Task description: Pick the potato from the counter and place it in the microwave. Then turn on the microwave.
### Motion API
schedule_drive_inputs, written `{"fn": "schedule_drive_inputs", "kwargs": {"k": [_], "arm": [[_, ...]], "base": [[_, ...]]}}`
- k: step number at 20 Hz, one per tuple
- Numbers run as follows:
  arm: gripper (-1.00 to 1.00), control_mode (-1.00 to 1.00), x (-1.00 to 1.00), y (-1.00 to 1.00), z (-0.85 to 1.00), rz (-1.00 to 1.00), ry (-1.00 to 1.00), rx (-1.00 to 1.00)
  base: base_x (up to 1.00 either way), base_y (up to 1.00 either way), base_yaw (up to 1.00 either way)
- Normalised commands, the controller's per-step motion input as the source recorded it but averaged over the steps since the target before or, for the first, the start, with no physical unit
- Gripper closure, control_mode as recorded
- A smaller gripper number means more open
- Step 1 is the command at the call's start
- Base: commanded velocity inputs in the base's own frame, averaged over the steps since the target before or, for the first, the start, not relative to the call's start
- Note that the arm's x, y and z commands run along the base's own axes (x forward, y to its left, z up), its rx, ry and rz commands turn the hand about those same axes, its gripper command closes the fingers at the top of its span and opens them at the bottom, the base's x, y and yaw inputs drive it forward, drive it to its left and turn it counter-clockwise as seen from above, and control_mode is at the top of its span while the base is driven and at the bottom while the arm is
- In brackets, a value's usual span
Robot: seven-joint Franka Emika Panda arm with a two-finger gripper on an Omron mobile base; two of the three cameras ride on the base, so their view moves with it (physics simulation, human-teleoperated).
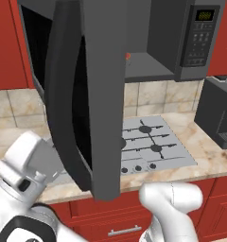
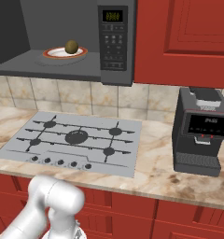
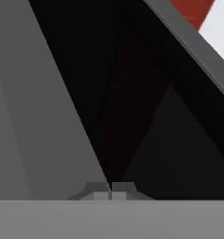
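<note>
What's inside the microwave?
Inside the microwave sits a white red-rimmed plate with the potato on it. The rest of the microwave's floor is empty.

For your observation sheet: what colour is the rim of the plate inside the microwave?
Red-orange, around a white centre; the plate shows best in the right base view.

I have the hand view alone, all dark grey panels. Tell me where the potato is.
Observer: The small olive-brown potato sits on the white red-rimmed plate inside the large dark grey microwave.
Operator: Report the door's state.
Observer: The microwave's black glass door stands wide open in the left base view.
</note>
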Motion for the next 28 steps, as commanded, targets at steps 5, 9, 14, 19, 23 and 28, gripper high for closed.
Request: {"fn": "schedule_drive_inputs", "kwargs": {"k": [5, 9, 14, 19, 23, 28], "arm": [[1.00, -1.00, -0.31, -0.64, 0.18, 0.00, 0.17, -0.04], [1.00, -1.00, -0.09, -0.64, 0.33, 0.00, 0.19, -0.04], [1.00, -1.00, 0.00, -0.52, 0.45, 0.00, 0.19, 0.00], [1.00, -1.00, 0.00, -0.51, 0.41, 0.01, 0.18, 0.00], [1.00, -1.00, 0.04, -0.52, 0.27, 0.08, 0.18, 0.00], [1.00, -1.00, 0.23, -0.57, 0.10, 0.11, 0.18, 0.00]], "base": [[0.00, 0.00, 0.00], [0.00, 0.00, 0.00], [0.00, 0.00, 0.00], [0.00, 0.00, 0.00], [0.00, 0.00, 0.00], [0.00, 0.00, 0.00]]}}
